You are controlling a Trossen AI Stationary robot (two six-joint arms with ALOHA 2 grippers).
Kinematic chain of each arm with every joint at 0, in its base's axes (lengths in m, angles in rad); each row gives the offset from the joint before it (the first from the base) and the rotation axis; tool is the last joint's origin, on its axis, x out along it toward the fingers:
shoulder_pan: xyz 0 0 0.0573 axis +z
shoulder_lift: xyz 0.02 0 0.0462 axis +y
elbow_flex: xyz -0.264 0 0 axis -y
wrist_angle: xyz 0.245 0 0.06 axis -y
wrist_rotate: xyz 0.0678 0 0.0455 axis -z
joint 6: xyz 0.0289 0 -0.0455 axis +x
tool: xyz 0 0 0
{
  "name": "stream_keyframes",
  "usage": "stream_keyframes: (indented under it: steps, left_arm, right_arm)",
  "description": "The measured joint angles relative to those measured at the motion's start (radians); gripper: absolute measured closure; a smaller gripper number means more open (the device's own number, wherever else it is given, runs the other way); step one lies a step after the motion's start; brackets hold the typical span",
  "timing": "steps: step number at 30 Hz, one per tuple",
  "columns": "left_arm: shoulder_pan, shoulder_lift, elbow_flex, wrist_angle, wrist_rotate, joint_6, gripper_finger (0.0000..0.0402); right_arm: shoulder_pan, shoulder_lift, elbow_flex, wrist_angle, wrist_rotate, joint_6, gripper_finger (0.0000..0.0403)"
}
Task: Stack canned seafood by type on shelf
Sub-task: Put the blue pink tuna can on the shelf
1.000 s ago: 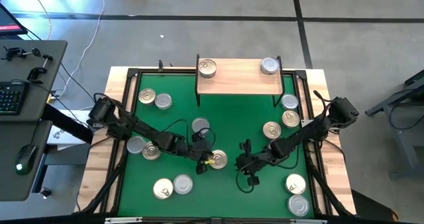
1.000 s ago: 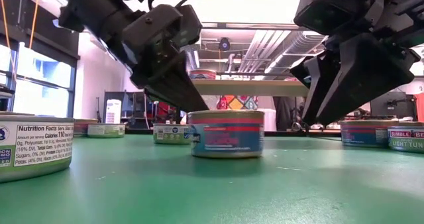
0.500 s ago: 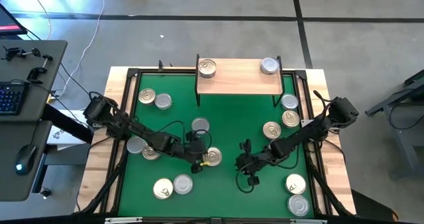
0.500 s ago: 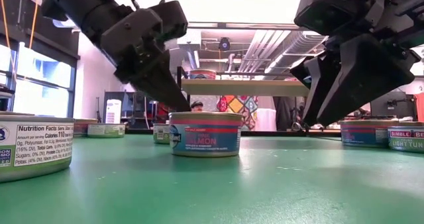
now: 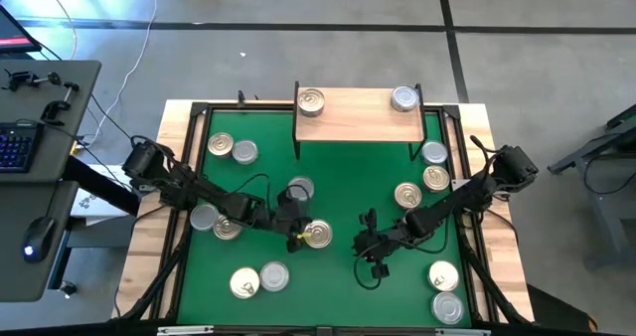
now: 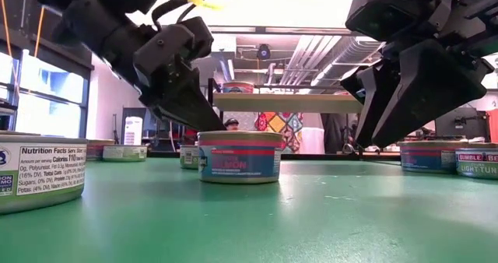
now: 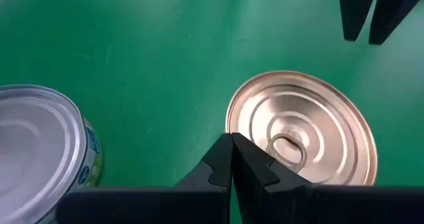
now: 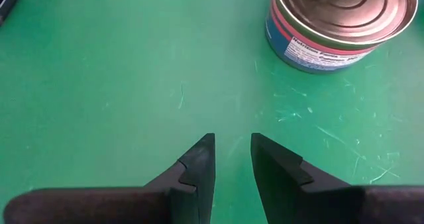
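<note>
1. The left gripper (image 5: 295, 229) is being held low over the green mat (image 5: 343, 177), fingers (image 7: 232, 163) pressed together with nothing between them, tips just beside a gold-lidded can (image 5: 318, 235) near mat centre.
2. That gold-lidded can (image 7: 301, 128) is being left standing upright on the mat; a silver-lidded can (image 7: 40, 148) is sitting nearby.
3. The right gripper (image 5: 370, 249) is being held above bare mat, fingers (image 8: 199, 161) slightly parted, empty.
4. The shelf (image 5: 358, 115) is being occupied at the mat's far edge by two tins: a gold-lidded tin (image 5: 311, 101) at one end, a silver-lidded tin (image 5: 403, 99) at the other.
5. Remaining cans are being left scattered along the mat's sides and near corners.
</note>
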Motion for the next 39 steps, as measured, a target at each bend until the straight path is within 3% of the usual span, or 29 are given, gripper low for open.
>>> stream_keyframes:
  steps: [5, 15, 25, 30, 35, 39]
  left_arm:
    - [0.004, -0.001, -0.052, 0.089, 0.009, -0.011, 0.0402]
    - [0.003, 0.007, -0.057, 0.026, 0.025, -0.01, 0.0401]
    - [0.003, 0.003, -0.055, 0.032, 0.017, 0.001, 0.0401]
    - [0.004, 0.003, -0.055, 0.037, 0.01, 0.002, 0.0401]
    - [0.004, 0.003, -0.055, 0.045, 0.004, 0.002, 0.0401]
    - [0.004, 0.002, -0.055, 0.055, -0.004, 0.002, 0.0401]
  right_arm:
    - [0.0, 0.0, 0.0, 0.002, 0.0, 0.0, 0.0313]
    - [0.0, 0.0, 0.0, 0.003, 0.009, 0.0, 0.0313]
    - [-0.007, 0.0, 0.0, 0.051, 0.209, -0.089, 0.0304]
    - [-0.079, 0.0, 0.0, 0.108, 0.193, -0.178, 0.0257]
    - [-0.181, 0.0, 0.0, 0.188, 0.024, -0.26, 0.0184]
    - [-0.234, 0.0, 0.0, 0.261, -0.031, -0.325, 0.0128]
